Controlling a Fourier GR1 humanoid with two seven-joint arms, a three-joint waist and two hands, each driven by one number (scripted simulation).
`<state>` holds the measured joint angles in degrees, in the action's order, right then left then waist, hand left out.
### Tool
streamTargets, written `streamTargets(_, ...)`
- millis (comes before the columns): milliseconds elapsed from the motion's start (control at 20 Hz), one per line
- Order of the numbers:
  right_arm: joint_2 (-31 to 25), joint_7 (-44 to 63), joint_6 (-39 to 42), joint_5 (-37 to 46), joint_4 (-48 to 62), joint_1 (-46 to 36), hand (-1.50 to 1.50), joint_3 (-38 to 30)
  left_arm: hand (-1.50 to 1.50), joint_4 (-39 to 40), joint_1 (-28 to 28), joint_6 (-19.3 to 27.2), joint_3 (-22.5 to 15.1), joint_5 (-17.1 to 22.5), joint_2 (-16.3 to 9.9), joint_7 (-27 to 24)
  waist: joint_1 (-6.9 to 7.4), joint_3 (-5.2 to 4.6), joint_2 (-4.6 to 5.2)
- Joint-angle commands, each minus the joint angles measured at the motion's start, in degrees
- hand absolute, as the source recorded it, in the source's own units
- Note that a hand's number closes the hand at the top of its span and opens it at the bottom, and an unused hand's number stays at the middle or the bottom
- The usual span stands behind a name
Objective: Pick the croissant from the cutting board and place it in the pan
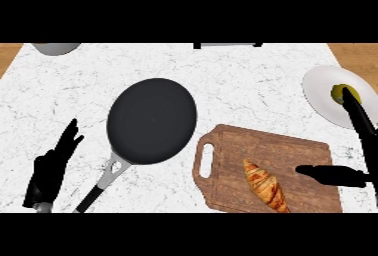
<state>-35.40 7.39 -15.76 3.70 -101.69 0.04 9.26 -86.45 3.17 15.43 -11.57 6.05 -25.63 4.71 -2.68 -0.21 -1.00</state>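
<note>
No readable text, label, brand, number or sign anywhere. Cutting board (pixel 266 172): plain wood grain, unmarked. Pan (pixel 151 120) left of board: plain dark surface, no lettering.

The black left hand (pixel 50 170) is resting at lower left, fingers straight; the black right hand (pixel 353 150) is spreading thumb and fingers wide.

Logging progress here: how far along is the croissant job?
Nothing is done yet: the croissant lies on the cutting board. The right hand is open beside it, not gripping. The left hand rests open. Grasping and placing it in the pan remain.
</note>
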Motion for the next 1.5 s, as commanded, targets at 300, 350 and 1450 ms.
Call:
streamTargets(300, -16.9, 21.0, 7.9, 18.8, -22.6, 9.5, -1.50, 5.2, 0.00, -1.2, 0.5, -0.4, -1.7, -2.4, 0.7, -0.7, 1.13, -0.03, 0.56)
streamTargets(350, -17.7, 21.6, 10.2, 20.3, -20.5, 8.5, -1.50, 7.0, 0.00, -2.0, 0.3, -0.6, -1.3, -2.9, -0.3, -0.8, 2.06, 0.02, 0.74)
streamTargets(1450, 4.2, 67.6, 41.8, 17.8, -16.1, -23.0, -1.50, 32.3, 0.00, -5.6, 0.4, -5.0, -0.2, -2.9, 0.1, 3.5, 3.88, 0.04, 0.77)
